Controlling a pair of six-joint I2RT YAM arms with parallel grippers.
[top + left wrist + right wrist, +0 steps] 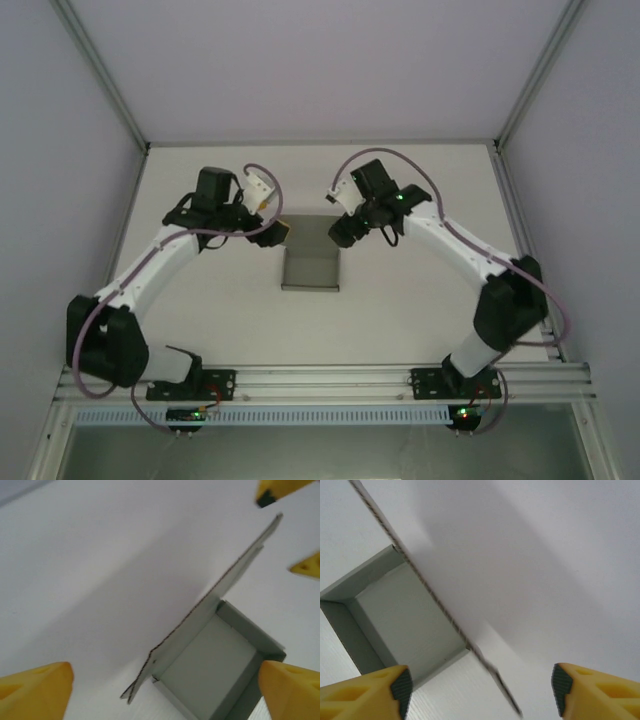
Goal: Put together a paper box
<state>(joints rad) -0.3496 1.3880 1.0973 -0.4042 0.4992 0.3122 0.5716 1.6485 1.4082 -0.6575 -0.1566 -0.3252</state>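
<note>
Evidently the job is well past its middle. Just beyond the mounting rail [320, 378], bare table [420, 310] runs up to the paper box [310, 268], which sits between the two arms and well apart from either base.

Seen from the wrist cameras, the box is already a shallow tray, with short grey walls folded up around a flat floor and the corners squared. One tall flap [192, 625] stands on edge along one side of the tray and rises well above the other walls. It is probably the lid, though from overhead it is hard to tell from the tray's floor.

Towards the box's far end, on its left, the left gripper [165, 674] hangs with its fingers wide apart. The tray and flap lie between them and nothing is clamped. Neither finger brushes the tray's corner. Opposite, on the box's right, the right gripper [481, 684] is likewise spread, straddling the flap's edge without pinching it.

What seems left is to bring the flap down over the tray and tuck it in. That likely needs one gripper steadying the tray while the other pushes.
</note>
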